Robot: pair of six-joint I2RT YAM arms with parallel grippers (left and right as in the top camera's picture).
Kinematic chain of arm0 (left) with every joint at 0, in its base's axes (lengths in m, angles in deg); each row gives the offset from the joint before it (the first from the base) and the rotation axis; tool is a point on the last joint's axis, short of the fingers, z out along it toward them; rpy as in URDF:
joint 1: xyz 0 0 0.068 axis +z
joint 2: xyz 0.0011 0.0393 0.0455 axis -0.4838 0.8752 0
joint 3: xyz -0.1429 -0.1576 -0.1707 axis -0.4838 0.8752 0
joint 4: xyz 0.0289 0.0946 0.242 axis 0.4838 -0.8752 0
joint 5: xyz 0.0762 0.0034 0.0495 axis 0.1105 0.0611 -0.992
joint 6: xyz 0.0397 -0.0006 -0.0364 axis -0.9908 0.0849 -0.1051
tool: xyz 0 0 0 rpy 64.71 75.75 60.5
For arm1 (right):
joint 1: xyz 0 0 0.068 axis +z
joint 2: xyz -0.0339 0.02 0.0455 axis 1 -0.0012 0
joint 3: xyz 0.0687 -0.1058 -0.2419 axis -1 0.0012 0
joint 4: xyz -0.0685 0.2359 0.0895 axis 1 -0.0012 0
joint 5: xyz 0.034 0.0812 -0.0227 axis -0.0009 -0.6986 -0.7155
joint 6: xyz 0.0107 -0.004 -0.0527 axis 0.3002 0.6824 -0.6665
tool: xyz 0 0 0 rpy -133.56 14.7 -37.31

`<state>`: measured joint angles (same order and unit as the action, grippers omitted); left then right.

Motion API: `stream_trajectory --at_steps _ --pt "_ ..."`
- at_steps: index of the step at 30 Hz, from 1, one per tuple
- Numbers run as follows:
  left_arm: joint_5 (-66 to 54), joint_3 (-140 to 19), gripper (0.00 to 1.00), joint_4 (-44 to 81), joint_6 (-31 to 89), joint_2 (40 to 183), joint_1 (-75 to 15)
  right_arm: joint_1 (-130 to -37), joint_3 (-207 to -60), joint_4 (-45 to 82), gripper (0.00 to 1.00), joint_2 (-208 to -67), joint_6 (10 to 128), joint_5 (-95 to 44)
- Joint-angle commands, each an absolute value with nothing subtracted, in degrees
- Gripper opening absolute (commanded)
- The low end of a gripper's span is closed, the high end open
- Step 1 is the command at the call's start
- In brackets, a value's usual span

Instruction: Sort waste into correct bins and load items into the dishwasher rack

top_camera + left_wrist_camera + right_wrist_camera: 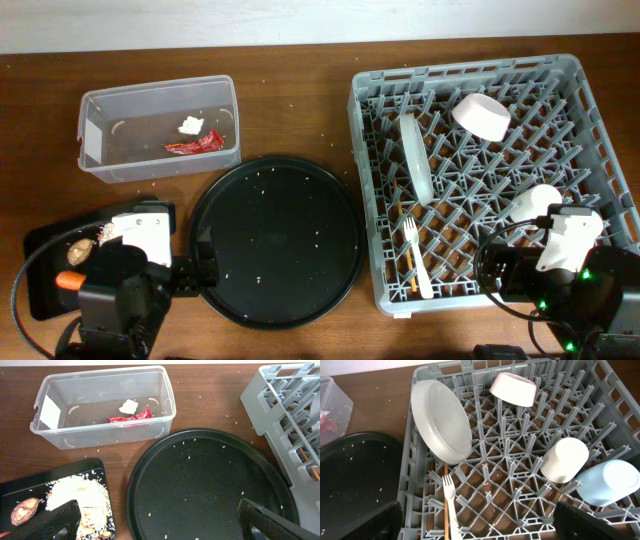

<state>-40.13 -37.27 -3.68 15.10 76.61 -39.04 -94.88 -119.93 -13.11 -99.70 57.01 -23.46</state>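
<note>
The clear tub [100, 110] holds the red wrapper [130, 417] and the white tissue [128, 406]. The shallow black tray [40, 240] holds rice [77, 495], a brown lump [25, 510] and an orange carrot [70, 281]. The grey rack [365, 180] holds the white plate [442, 417] on edge, the white bowl [514, 389], the small white cup [565, 459], the light blue cup [610, 482], the fork [451, 505] and the chopsticks [407, 250]. My left gripper [160, 522] is open and empty between the black tray and the round tray. My right gripper [480, 525] is open and empty over the rack's front.
A large round black tray [275, 240] with scattered rice grains lies between the bins and the rack. Loose grains dot the wooden table around the tub. Both arm bases sit at the table's front edge.
</note>
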Motion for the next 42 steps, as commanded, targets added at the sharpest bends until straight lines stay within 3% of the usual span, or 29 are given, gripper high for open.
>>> stream_trajectory --at_steps 1,9,15,26,30,33,42 --pt "-41.0 -36.8 0.99 -3.6 14.4 76.4 -38.9 -95.3 -119.6 -13.0 0.98 -99.6 57.1 -22.8" --pt "-41.0 -36.8 0.99 -3.6 14.4 76.4 -38.9 -91.7 -115.5 -11.7 0.98 -92.6 57.0 -22.8" --pt "-41.0 -36.8 0.99 -3.6 14.4 76.4 -38.9 -87.2 -93.2 3.0 0.98 -70.7 57.2 -23.4" --pt "-41.0 -36.8 0.99 -3.6 14.4 76.4 -38.9 -87.2 -59.5 61.6 0.98 -66.6 55.7 -23.2" --pt "-41.0 -36.8 0.99 -3.6 14.4 76.4 -38.9 -87.2 -59.7 55.2 0.98 -66.6 44.8 -26.2" --pt "-41.0 -36.8 0.99 -3.6 14.4 76.4 -38.9 -87.2 -59.7 47.5 0.98 -66.6 46.7 -26.3" --pt "-41.0 -36.8 0.99 -3.6 14.4 76.4 -38.9 -87.2 -59.7 47.6 0.98 -66.6 47.2 -26.0"
